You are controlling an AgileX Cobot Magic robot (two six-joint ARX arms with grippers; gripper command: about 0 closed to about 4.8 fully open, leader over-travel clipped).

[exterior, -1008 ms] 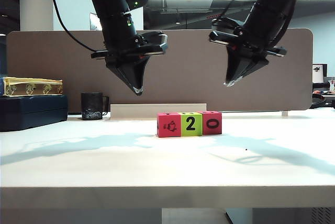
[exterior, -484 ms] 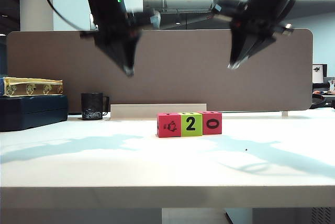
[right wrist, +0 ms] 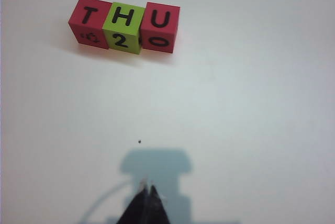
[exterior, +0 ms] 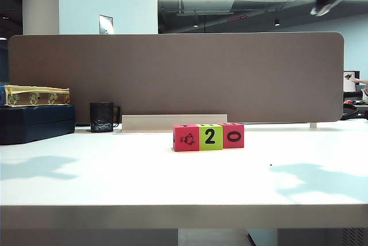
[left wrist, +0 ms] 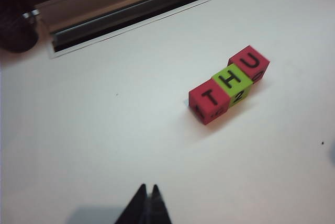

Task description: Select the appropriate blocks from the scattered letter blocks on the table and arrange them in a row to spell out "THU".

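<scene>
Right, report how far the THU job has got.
Done: the red T block, green H block and red U block sit touching in one row on the table, top faces reading THU. In hand: nothing; the left gripper and right gripper are both shut and empty, high above the table. Left: apparently nothing on the blocks themselves.

ext cam low, frontal, wrist cams overhead, blocks [exterior: 208, 136] shared
</scene>
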